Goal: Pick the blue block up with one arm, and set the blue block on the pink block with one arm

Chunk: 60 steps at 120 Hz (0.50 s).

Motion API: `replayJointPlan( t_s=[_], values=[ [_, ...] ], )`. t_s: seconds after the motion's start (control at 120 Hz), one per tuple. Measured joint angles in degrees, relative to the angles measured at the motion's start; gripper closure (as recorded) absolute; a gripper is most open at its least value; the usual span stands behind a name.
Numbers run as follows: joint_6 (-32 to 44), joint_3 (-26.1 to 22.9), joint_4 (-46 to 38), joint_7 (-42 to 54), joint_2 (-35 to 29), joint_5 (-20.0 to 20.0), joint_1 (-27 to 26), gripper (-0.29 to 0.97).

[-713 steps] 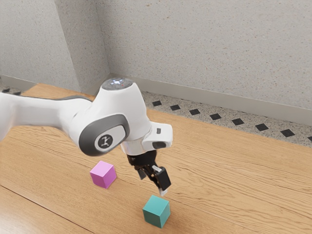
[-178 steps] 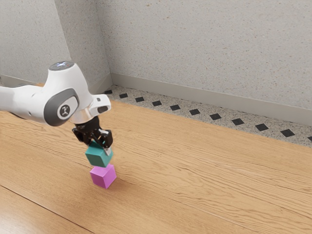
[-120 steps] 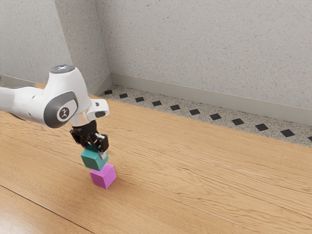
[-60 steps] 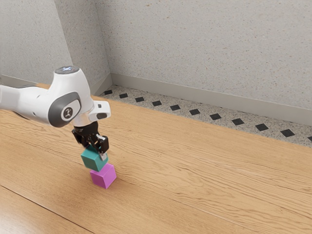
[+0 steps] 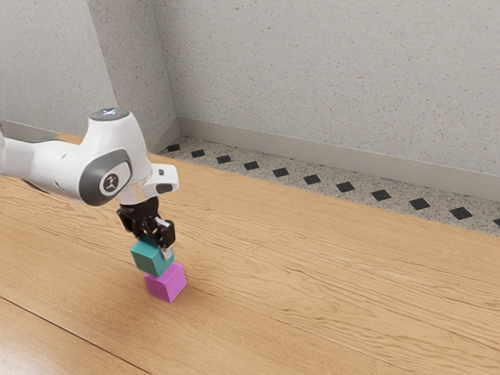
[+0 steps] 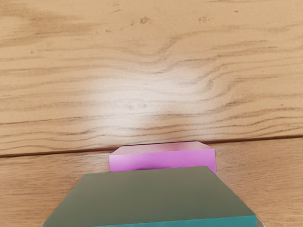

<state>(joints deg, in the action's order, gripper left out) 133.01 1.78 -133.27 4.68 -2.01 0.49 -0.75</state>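
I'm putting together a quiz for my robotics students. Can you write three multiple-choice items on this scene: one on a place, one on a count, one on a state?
1. Where is the end effector?
A) at the top of the teal block
B) against the wall
C) down on bare wood
2. How many blocks are there?
A) one
B) two
C) four
3. The teal block is:
A) lying on the table
B) held just above the pink block
C) hanging high above everything

Answers: A, it grips the teal block from above; B, one teal and one pink; B, both views show teal held just above pink.
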Motion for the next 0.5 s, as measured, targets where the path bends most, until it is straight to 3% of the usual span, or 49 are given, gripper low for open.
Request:
replayJointPlan(
  t_s=[0.308, 0.5],
  values=[
    [0.1, -0.2, 0.0, 0.4, 0.3, -0.2, -0.2, 0.35],
    [0.5, -0.2, 0.0, 0.8, 0.3, -1.1, -0.3, 0.16]
  ],
)
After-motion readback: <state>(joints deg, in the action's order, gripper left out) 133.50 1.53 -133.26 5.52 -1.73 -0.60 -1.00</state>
